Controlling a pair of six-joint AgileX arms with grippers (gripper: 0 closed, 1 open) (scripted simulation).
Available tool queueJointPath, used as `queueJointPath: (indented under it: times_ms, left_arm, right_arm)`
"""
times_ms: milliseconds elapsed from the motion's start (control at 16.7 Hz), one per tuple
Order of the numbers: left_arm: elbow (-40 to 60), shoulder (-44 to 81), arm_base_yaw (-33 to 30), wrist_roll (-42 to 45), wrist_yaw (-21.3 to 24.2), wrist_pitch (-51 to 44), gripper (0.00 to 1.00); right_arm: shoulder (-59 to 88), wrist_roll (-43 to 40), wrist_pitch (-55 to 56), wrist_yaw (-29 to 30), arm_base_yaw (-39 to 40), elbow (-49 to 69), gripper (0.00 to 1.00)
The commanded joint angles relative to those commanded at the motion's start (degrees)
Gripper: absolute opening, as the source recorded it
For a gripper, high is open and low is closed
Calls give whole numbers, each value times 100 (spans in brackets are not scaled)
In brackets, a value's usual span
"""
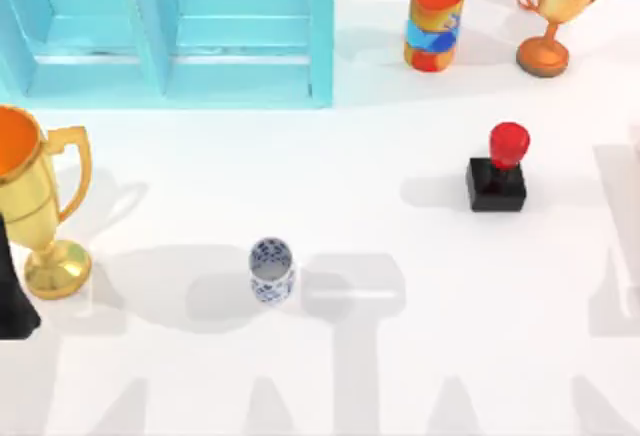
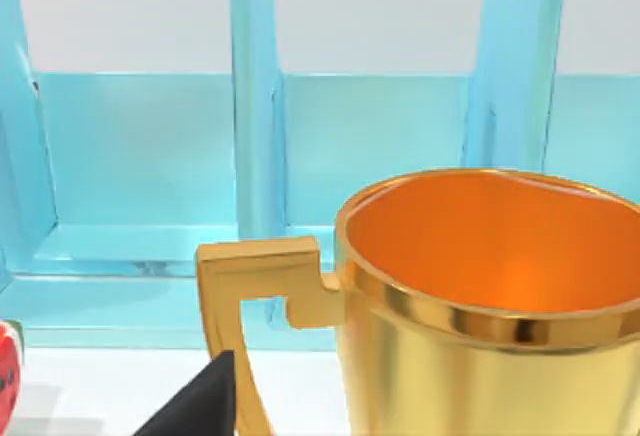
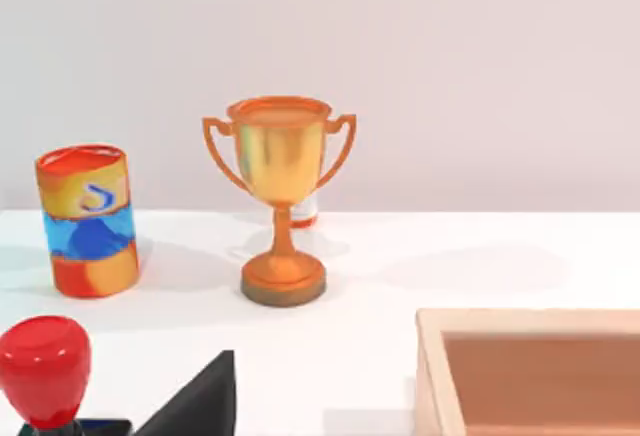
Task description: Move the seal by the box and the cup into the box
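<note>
Can't tell either gripper's state. Seal (image 1: 498, 171) and cup (image 1: 271, 269) sit untouched; the gold trophy (image 1: 35, 201) near the cup could get knocked over reaching in.

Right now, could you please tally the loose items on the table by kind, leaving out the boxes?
Trophies: 2, a gold trophy at the left and another trophy at the far right.
Orange cylinder: 1
Seal: 1
Cup: 1
Watermelon-patterned item: 1
White and red item: 1
Total: 7
</note>
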Motion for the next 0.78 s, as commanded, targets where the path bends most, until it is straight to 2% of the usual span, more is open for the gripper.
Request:
queueJointPath:
  times_ms: [360, 780]
  left_arm:
    - [0, 0, 0, 0, 0, 0, 100]
    - [0, 0, 0, 0, 0, 0, 100]
  right_arm:
    - [542, 88, -398, 10, 6, 552, 100]
    - [3322, 505, -2327, 43, 145, 3251, 100]
